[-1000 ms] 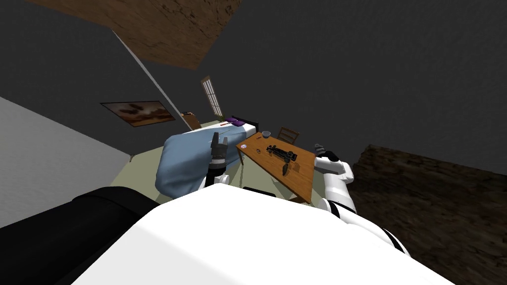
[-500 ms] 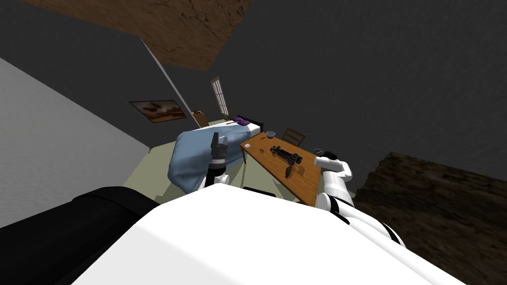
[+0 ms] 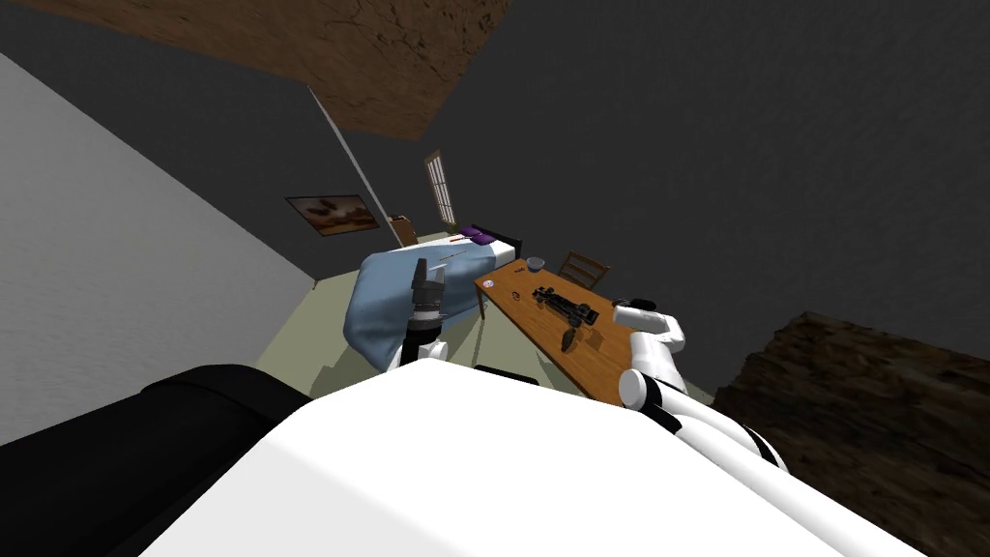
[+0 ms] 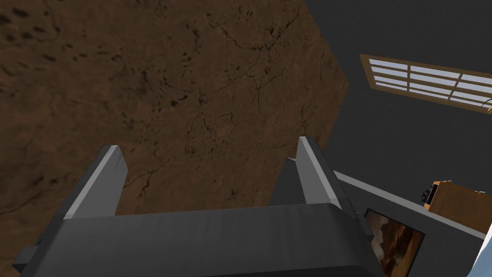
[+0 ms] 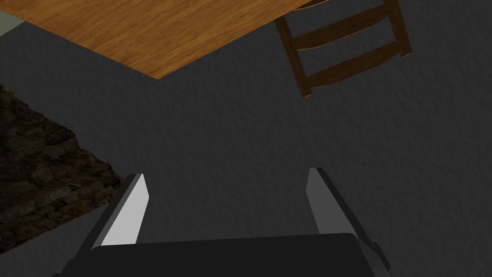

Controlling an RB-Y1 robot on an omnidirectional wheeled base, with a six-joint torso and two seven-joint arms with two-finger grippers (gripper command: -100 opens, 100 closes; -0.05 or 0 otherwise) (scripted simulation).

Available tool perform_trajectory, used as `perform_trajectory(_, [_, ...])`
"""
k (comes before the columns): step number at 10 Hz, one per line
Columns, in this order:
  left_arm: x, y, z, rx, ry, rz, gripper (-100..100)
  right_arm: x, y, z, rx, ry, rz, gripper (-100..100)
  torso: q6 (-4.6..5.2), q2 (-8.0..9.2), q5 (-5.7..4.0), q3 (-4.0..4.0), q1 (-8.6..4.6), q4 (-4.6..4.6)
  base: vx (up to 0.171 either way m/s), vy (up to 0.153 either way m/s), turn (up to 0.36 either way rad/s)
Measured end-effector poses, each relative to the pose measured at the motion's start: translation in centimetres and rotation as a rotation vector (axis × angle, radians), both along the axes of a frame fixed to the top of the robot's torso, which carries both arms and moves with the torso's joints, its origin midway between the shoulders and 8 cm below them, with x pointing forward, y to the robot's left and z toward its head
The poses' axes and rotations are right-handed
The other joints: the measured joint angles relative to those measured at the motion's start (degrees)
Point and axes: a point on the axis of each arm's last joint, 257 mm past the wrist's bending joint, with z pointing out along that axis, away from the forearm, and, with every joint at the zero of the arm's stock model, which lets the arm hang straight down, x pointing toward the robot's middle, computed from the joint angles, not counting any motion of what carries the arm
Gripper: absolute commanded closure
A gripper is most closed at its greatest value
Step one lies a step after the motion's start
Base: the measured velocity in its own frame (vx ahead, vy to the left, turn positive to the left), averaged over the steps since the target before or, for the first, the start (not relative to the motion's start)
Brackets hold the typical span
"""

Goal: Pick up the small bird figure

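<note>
While both the left pincer (image 4: 209,149) and right pincer (image 5: 226,174) are wide open and empty, the step looks like getting close to the worktop (image 3: 527,311), where a small dark thing (image 3: 568,338) may be the bird, so next comes reaching over it

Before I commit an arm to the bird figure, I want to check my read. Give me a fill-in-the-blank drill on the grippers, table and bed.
1. The left gripper has its fingers ____.
2. The right gripper holds ____.
3. On the wooden table, the small dark figure lies nearer my ____ gripper.
4. The bed beside the table carries a light ____ blanket.

Missing words: open; nothing; right; blue.
</note>
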Motion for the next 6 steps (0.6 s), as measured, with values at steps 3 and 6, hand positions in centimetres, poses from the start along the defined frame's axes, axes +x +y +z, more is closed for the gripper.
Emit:
perform_trajectory(3, [0.0,0.0,0.0,0.0,0.0,0.0,0,-1.8,-0.1,-3.0,0.027,0.127,-0.016,-100,-0.04,-0.02,0.0,-0.01,0.03,-0.01,-0.002,-0.012,0.16])
perform_trajectory(6, [0.0,0.0,0.0,0.0,0.0,0.0,0,-3.4,0.1,-5.4,0.049,0.216,-0.021,-100,-0.04,-0.03,0.01,-0.02,0.06,-0.01,0.002,-0.003,0.101])
